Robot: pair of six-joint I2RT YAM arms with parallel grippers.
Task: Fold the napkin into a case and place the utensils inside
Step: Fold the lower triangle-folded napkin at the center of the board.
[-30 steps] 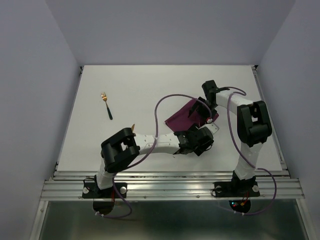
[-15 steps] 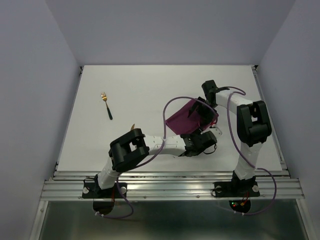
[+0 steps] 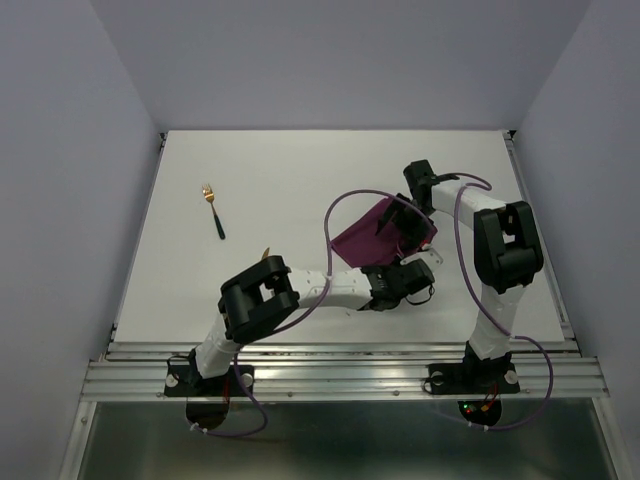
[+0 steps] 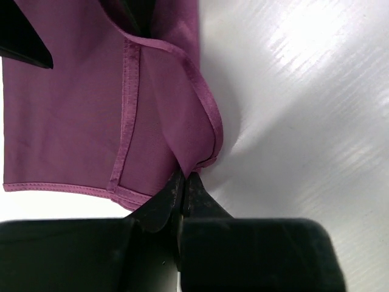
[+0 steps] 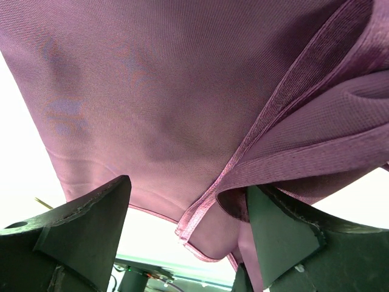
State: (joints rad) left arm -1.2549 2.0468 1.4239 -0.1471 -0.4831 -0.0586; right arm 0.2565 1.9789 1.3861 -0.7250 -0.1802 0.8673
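Note:
The plum-purple napkin point(image 3: 360, 236) lies folded in layers right of the table's middle. Its hemmed edges show in the left wrist view point(image 4: 91, 115). My left gripper point(image 3: 410, 268) point(image 4: 185, 177) is shut on the napkin's near corner, pinching the cloth between its tips. My right gripper point(image 3: 396, 214) point(image 5: 188, 184) stands open at the napkin's far side. The cloth point(image 5: 182, 91) spreads across both its fingers, and a fold drapes over the right one point(image 5: 285, 231). The fork point(image 3: 212, 210) lies far left on the table. A gold tip point(image 3: 266, 252), perhaps the knife, pokes out behind the left arm.
The white table point(image 3: 300, 170) is bounded by grey walls at the back and sides. A metal rail point(image 3: 340, 375) runs along the near edge. A purple cable point(image 3: 330, 215) loops above the left forearm, and another point(image 3: 458, 215) arcs along the right arm.
My left gripper reached right to the napkin's near corner and closed on it. The napkin's near edge shifted slightly. The right arm stayed in place, still open.

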